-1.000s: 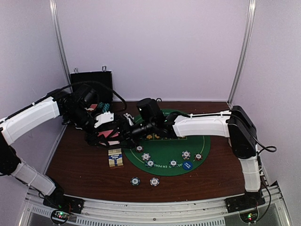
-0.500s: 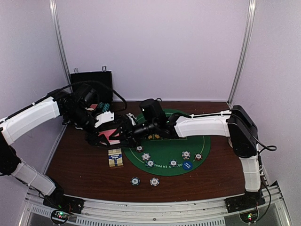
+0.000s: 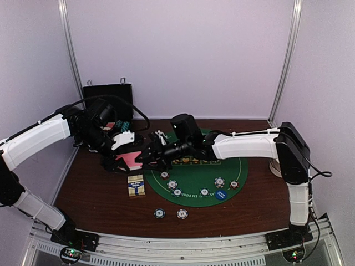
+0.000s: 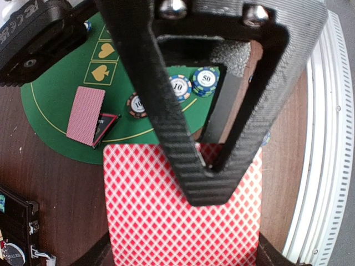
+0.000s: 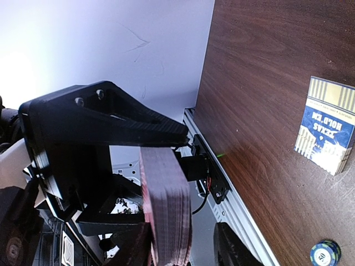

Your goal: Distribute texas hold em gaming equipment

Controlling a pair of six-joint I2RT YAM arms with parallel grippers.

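Note:
My left gripper (image 4: 206,166) is shut on a thick deck of pink-backed cards (image 4: 183,221), holding it above the left side of the table (image 3: 89,194). From the right, my right gripper (image 5: 183,252) reaches in with the deck's edge (image 5: 166,210) between its open fingers. One finger lies against the deck and a gap stays beside the other finger (image 5: 236,249). In the top view the two grippers meet at the deck (image 3: 132,159). A single card (image 4: 86,115) and a red-black triangular marker (image 4: 106,127) lie on the green mat (image 3: 244,166), with striped chips (image 3: 172,183) and a blue disc (image 3: 221,195).
A yellow-blue card box (image 3: 136,185) lies just left of the mat. Two chips (image 3: 160,213) sit on the bare wood near the front edge. The black hinged case (image 3: 108,94) stands open at the back left. Walls close in on three sides.
The right wrist has shifted slightly to the right and its fingers have narrowed round the deck. The left arm has held still with the deck.

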